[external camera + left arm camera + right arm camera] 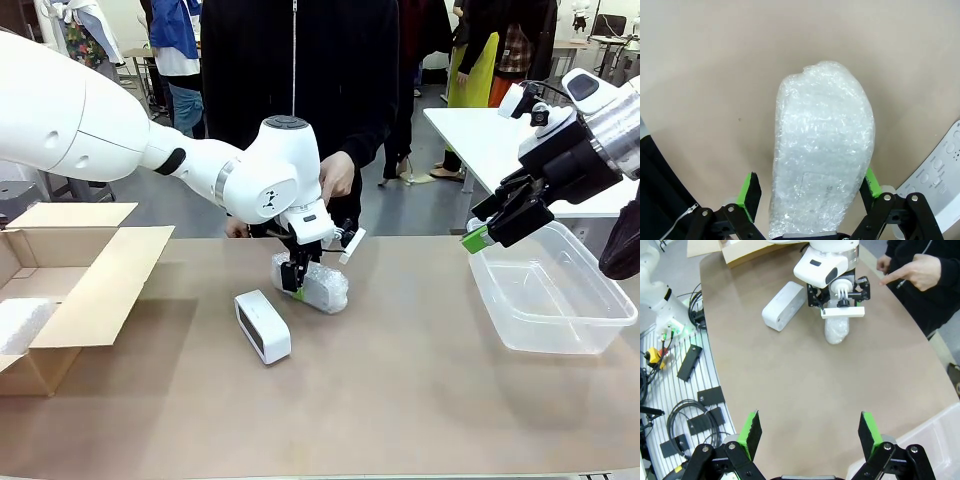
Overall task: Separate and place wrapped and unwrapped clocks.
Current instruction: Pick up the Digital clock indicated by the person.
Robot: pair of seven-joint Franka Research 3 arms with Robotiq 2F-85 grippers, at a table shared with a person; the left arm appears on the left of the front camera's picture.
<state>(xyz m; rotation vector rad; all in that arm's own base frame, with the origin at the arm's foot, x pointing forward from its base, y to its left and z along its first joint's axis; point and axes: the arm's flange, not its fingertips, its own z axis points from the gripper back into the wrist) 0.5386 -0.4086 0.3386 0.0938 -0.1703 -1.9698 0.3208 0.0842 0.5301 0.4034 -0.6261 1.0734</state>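
On my far left the cardboard box (pixel 85 265) stands open at the edge of the desk (pixel 400 400), with a white foamy bundle (pixel 20 325) inside, likely one of the wrapped ones. Next along, my left pincer (pixel 296 282) hangs down over the wrapped bundle (pixel 320 287) lying mid-desk. In the left wrist view its jaws stand wide and straddle the bundle's near end, with the green pads (pixel 751 189) just beside each flank. I cannot tell whether they touch the wrap. The bundle's long axis runs straight away from the wrist, square to the closing line, so I judge a plain squeeze should catch it across its narrow width. The unwrapped clock (pixel 262 326) lies just beside it, toward the robot's side. On the right, my right pincer (pixel 492 228) hovers wide and empty by the clear tub (pixel 560 300), well apart from both.
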